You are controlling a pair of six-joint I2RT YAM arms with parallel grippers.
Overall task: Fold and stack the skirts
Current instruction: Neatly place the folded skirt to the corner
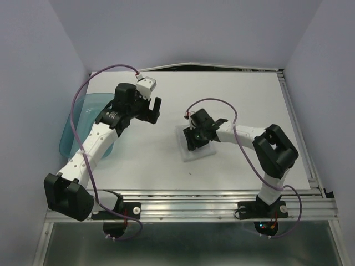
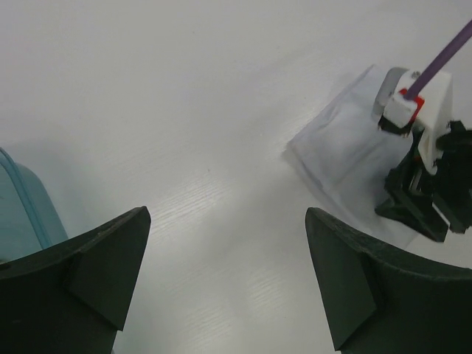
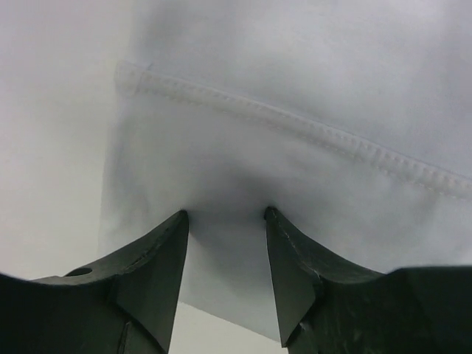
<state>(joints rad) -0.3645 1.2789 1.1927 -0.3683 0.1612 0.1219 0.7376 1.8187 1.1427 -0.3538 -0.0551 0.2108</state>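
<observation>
A folded pale skirt lies flat as a small square on the white table, right of centre. My right gripper points down onto it. In the right wrist view both tips press into the cloth, just below a stitched hem. The right gripper has its jaws apart, with smooth cloth across the gap and no fold pinched. My left gripper hangs wide open over bare table, left of the skirt. The left wrist view shows the left gripper holding nothing and the skirt ahead to the right.
A translucent teal tray sits at the table's left edge, beside the left arm; its corner shows in the left wrist view. Pale walls close in on both sides. A metal rail runs along the near edge.
</observation>
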